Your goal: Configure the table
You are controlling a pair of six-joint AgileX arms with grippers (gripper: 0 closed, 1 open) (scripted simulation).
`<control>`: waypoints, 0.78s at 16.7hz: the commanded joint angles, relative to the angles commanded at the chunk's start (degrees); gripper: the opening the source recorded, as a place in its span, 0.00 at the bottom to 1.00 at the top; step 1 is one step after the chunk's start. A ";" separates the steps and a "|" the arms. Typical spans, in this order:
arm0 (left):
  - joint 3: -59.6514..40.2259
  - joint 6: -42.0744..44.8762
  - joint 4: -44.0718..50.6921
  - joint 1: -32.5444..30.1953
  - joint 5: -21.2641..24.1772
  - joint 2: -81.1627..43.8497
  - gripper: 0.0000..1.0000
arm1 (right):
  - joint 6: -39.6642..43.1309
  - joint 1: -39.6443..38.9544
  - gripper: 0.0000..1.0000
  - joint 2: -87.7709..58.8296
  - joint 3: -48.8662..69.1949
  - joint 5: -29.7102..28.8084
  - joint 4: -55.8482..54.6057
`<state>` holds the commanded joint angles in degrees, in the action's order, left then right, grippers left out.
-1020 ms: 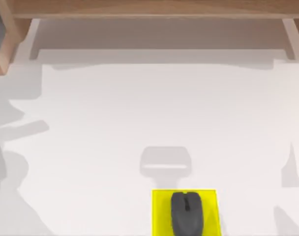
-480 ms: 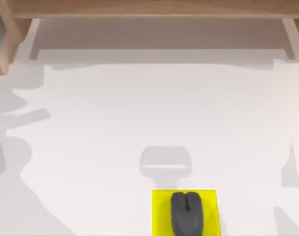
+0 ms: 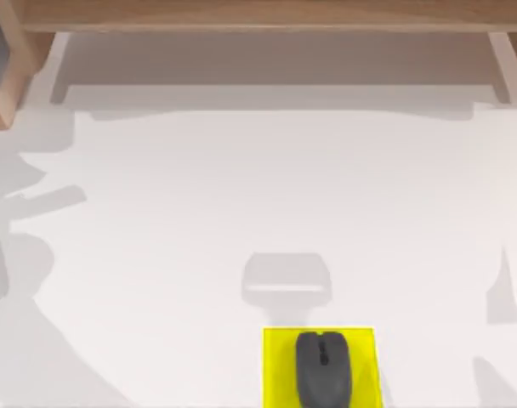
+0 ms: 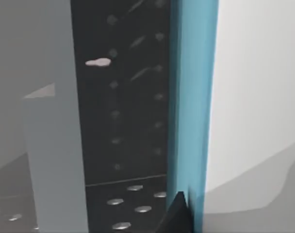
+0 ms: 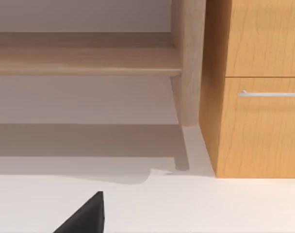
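Note:
The table [image 3: 284,187] is a broad white top that spans the top view. At its front edge lies a yellow pad [image 3: 321,367] with a dark grey mouse [image 3: 322,369] on it. In the left wrist view a dark part of my left gripper [image 4: 179,216] sits close against a tall dark dotted panel [image 4: 123,97] with a blue edge [image 4: 191,97]. A black part of my right gripper [image 5: 87,216] hangs over the white table [image 5: 210,204], facing the wooden shelf.
A light wooden shelf frame [image 3: 275,15] runs along the table's far side, with posts at both ends. A wooden cabinet with a drawer handle [image 5: 271,93] stands beside the shelf post [image 5: 188,63]. Grey shadows fall on the table's left part.
The arm shadows on the table's left side have shifted a little toward the back and spread to the right. The mouse and pad have stayed put.

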<state>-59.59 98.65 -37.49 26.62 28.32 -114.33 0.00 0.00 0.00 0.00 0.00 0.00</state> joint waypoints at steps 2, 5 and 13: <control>0.00 0.00 0.00 0.00 0.00 0.00 0.38 | 0.00 0.00 1.00 0.00 0.00 0.00 0.00; 0.00 0.00 0.00 0.00 0.00 0.00 0.60 | 0.00 0.00 1.00 0.00 0.00 0.00 0.00; 0.00 0.00 0.00 0.00 0.00 0.00 1.00 | 0.00 0.00 1.00 0.00 0.00 0.00 0.00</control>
<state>-59.59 98.65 -37.49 26.62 28.32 -114.33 0.00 0.00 0.00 0.00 0.00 0.00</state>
